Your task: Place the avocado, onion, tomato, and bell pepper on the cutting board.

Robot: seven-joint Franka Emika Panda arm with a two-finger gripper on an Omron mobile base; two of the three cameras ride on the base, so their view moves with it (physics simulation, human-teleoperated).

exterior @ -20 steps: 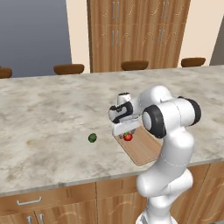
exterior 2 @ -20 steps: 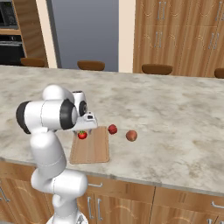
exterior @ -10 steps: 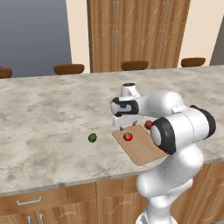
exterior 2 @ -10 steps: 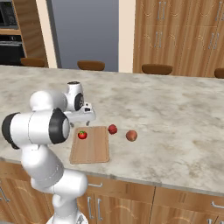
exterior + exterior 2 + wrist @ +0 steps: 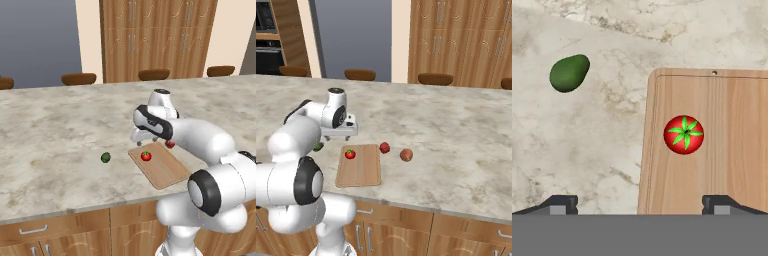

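My gripper (image 5: 640, 202) hangs open and empty above the marble counter (image 5: 55, 135), its fingertips (image 5: 559, 202) spread wide at the cutting board's (image 5: 360, 167) edge. The tomato (image 5: 683, 134) sits on the board near one end. The avocado (image 5: 569, 73) lies on bare counter, apart from the board. Beyond it, a dark red ball (image 5: 385, 147) and the onion (image 5: 406, 155) rest off the board; my arm partly hides the red ball from the left.

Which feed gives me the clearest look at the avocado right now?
The hand view: the avocado lies large and unobstructed on the counter, clear of the cutting board. The left base view shows it whole but small. In the right base view only a green sliver peeks out beside the arm.
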